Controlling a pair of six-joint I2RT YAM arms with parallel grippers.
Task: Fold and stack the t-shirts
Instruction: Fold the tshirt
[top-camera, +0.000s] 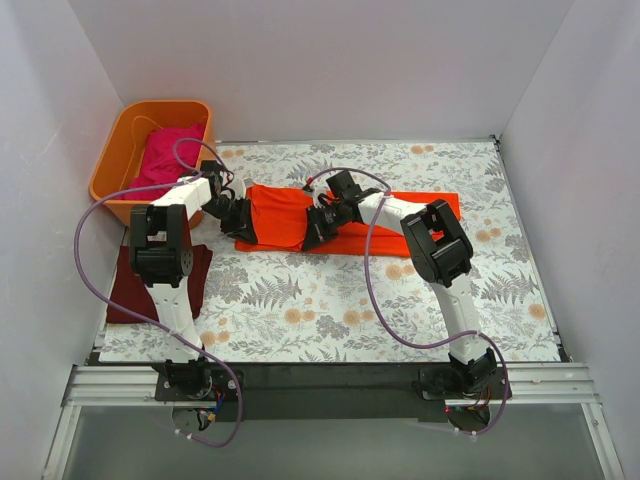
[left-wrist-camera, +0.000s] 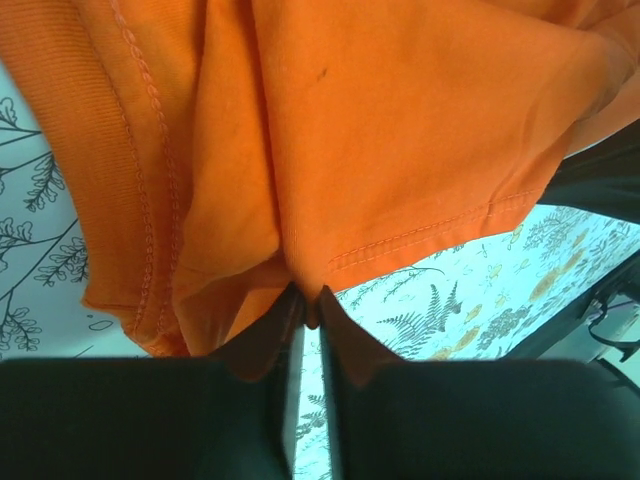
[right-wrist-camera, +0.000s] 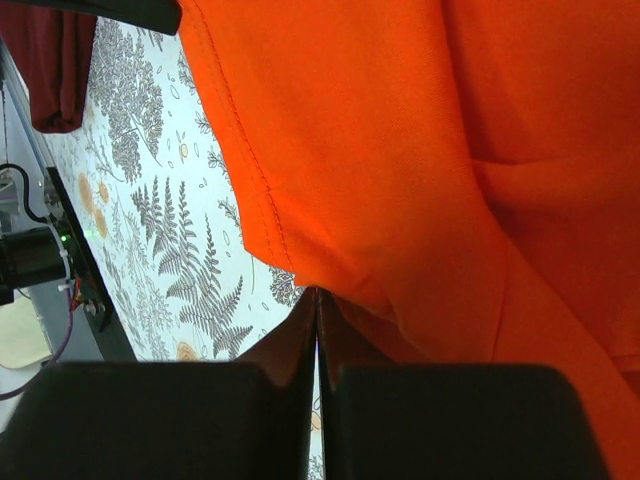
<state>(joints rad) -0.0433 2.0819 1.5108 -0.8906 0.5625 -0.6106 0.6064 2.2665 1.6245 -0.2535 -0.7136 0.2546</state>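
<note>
Where the worktop (top-camera: 330, 300) shows its fern print along the near edge and right side, there is open room. Walls rise just past the far, left and right edges. The orange-red t-shirt (top-camera: 278, 215) stretches across the middle, its long axis parallel to the far edge; I cannot tell which end is the collar. The left gripper (left-wrist-camera: 308, 300) pinches a fold at its left end. The right gripper (right-wrist-camera: 316, 298) is closed on a hem near its middle. The maroon t-shirt (top-camera: 125, 285) lies at the left edge. The magenta-pink t-shirt (top-camera: 170, 152) sits in the orange tub (top-camera: 108, 170) by the far-left corner.
</note>
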